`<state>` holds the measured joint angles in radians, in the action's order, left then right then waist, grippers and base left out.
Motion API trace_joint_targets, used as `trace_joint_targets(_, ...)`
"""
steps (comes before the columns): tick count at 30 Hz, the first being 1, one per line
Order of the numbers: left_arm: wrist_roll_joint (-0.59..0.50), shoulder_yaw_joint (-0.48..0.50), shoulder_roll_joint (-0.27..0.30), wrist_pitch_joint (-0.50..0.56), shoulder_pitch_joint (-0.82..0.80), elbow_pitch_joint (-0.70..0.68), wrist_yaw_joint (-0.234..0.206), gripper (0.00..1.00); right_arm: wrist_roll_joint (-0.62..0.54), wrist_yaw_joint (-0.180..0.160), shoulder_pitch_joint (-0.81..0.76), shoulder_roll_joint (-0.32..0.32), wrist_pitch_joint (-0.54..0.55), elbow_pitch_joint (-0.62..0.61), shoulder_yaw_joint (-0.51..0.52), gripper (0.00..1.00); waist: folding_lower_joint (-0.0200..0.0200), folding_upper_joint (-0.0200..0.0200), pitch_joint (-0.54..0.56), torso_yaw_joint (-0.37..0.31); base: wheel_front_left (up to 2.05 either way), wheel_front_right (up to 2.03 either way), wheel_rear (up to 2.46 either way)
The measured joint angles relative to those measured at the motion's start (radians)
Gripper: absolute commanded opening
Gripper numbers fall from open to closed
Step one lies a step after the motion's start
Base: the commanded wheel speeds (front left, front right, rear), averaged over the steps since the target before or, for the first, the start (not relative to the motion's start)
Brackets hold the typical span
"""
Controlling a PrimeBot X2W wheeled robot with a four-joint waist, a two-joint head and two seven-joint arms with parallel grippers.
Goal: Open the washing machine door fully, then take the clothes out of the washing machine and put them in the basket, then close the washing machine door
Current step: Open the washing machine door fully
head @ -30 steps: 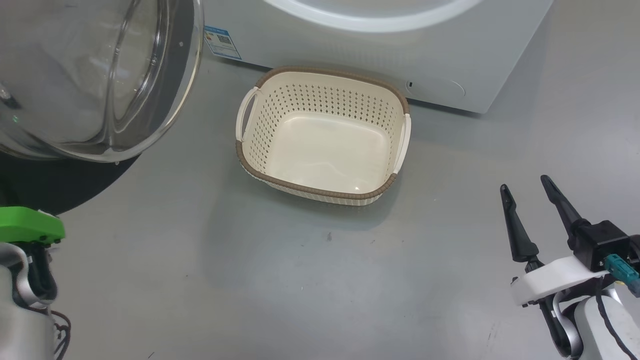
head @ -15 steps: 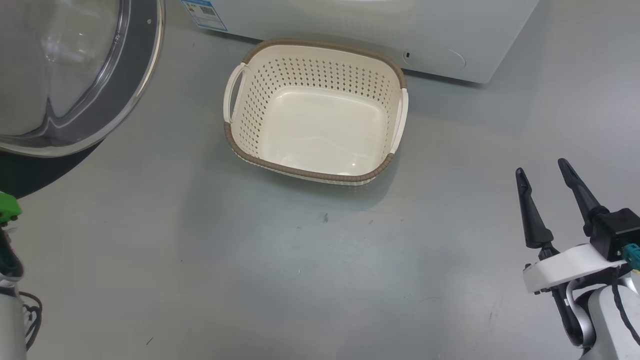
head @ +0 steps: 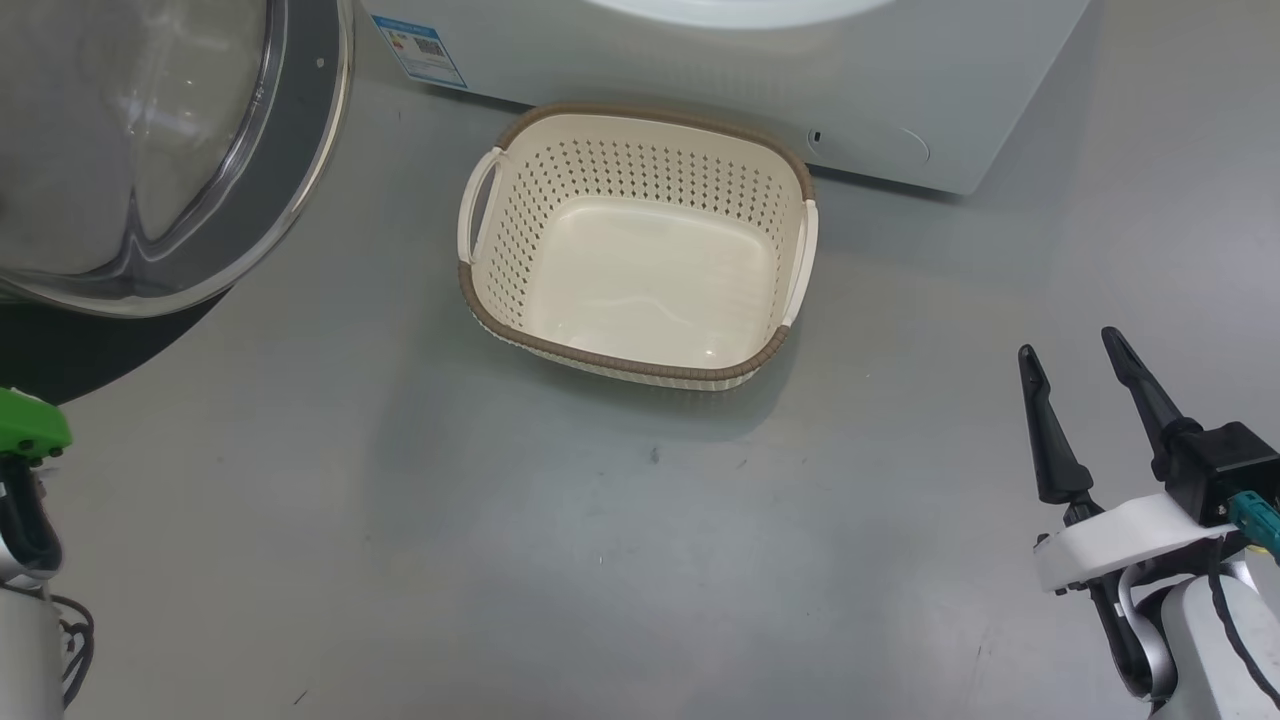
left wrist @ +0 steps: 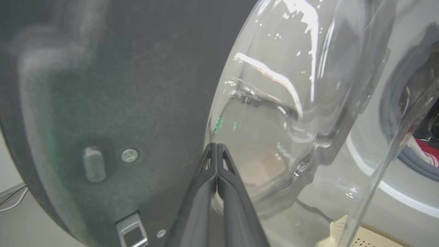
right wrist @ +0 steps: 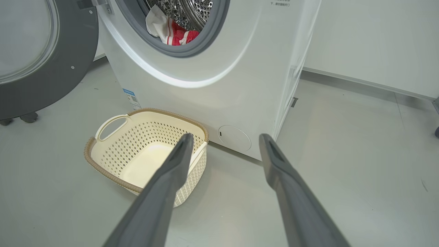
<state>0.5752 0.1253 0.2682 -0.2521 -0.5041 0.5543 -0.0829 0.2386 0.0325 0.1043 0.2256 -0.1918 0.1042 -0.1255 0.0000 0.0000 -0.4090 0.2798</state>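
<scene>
Done: washing machine door [head: 150, 150] judged swung open. Pending: clothes [right wrist: 175, 34] seen inside washing machine [right wrist: 219, 68], not yet removed; basket [head: 620, 362] found empty just before it. left gripper [left wrist: 216, 151] pressed closed, empty; right gripper [head: 1067, 343] spread wide, empty.

Showing two long dark tapering fingers [head: 1048, 440] on the right pincer [head: 1068, 342], a white curved bracket [head: 1120, 535], black block [head: 1205, 465] and teal plug [head: 1255, 515] behind; wearing a bright green cap [head: 25, 425] on the left arm [head: 25, 650], trailing black cables [head: 1222, 625]
</scene>
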Motion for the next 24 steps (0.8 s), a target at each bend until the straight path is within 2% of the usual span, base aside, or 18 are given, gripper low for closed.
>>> trace_joint_targets(13, -0.072, -0.063, -0.012, 0.000, 0.032, -0.001, 0.032, 0.00, 0.015, 0.001, 0.010, -0.050, -0.034, 0.064, -0.013, 1.00, 0.0000, 0.0000, 0.106, -0.004, 0.00, 0.00, 0.00)
trace_joint_targets(24, -0.132, -0.093, -0.007, 0.000, 0.162, -0.081, 0.067, 0.00, 0.016, 0.005, 0.003, -0.085, -0.044, 0.108, -0.037, 1.00, 0.0000, 0.0000, 0.243, -0.040, 0.00, 0.00, 0.00)
